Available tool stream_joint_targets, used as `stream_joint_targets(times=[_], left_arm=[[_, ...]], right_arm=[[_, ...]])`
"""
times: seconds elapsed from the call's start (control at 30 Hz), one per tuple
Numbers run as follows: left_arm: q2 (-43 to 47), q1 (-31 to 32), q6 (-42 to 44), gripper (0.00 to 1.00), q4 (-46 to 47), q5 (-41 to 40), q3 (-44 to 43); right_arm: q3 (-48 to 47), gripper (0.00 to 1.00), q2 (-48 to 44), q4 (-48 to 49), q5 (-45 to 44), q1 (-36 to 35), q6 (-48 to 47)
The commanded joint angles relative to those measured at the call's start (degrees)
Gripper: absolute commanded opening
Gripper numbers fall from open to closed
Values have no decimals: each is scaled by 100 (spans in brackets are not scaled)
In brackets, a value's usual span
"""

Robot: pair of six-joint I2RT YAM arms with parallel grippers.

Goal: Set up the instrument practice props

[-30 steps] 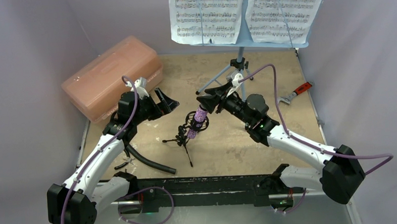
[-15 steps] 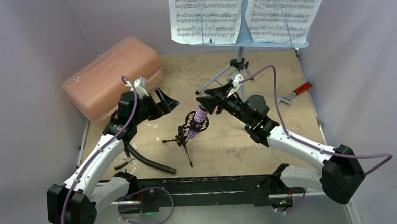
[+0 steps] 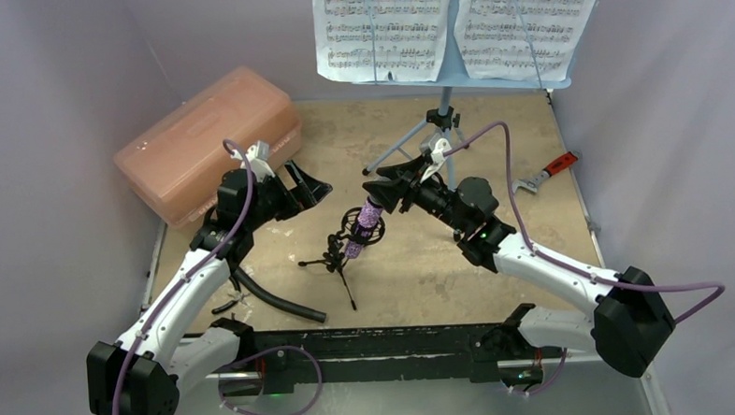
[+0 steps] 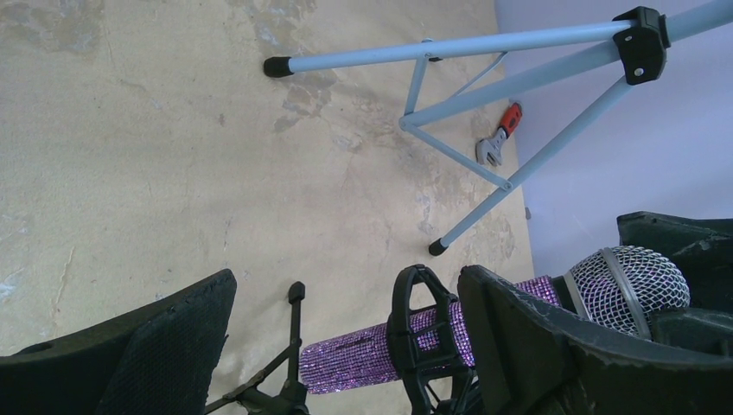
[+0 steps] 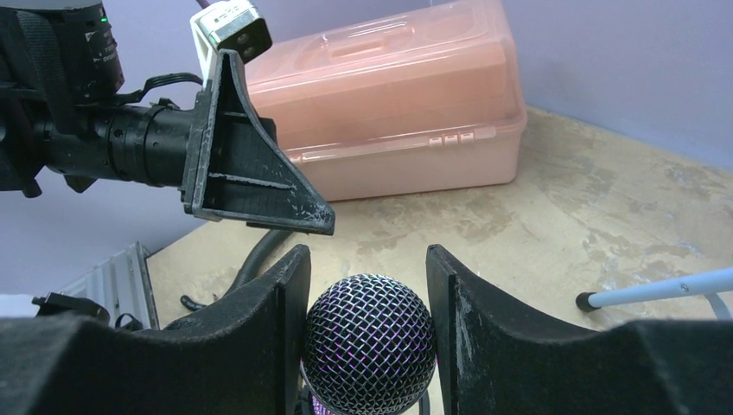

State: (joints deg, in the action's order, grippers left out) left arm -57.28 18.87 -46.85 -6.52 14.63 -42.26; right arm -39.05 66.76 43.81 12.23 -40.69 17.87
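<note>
The right wrist view shows the right gripper (image 5: 365, 255) pinching the glittery purple microphone (image 5: 369, 333) by its round mesh head. From overhead, its sequinned body slants through the ring of the black tripod mic stand (image 3: 334, 258) at centre frame. The left gripper (image 4: 346, 277) hangs spread, holding nothing.

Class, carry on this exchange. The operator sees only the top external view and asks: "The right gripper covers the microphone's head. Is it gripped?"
Observer: In the right wrist view, the right gripper has a finger against each side of the glittery purple microphone at its mesh head.
Operator: Is the body inside the stand's ring?
Observer: The left wrist view shows the ring mount encircling the glittered body, near its middle.
</note>
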Motion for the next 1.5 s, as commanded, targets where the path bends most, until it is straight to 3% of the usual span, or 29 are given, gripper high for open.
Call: stream_joint_targets(times=[0.0, 0.33, 0.87, 1.0, 1.13, 1.3, 1.47], left_arm=[[128, -24, -74, 99, 385, 73, 85], [113, -29, -151, 99, 521, 93, 109], [154, -31, -348, 99, 808, 132, 172], [148, -26, -431, 99, 891, 149, 196], [148, -22, -476, 99, 1001, 195, 216], [196, -24, -464, 99, 1068, 234, 197], [270, -24, -230, 99, 919, 206, 65]], right_arm=[[154, 19, 115, -188, 481, -53, 258], [54, 22, 60, -251, 443, -53, 209], [-366, 54, -390, -498, 177, -45, 250], [-350, 69, -590, -585, -6, -48, 354], [-376, 79, -771, -755, -187, -46, 351], [-402, 86, -1030, -996, -443, -50, 353], [-394, 87, -1283, -1288, -650, -45, 409]])
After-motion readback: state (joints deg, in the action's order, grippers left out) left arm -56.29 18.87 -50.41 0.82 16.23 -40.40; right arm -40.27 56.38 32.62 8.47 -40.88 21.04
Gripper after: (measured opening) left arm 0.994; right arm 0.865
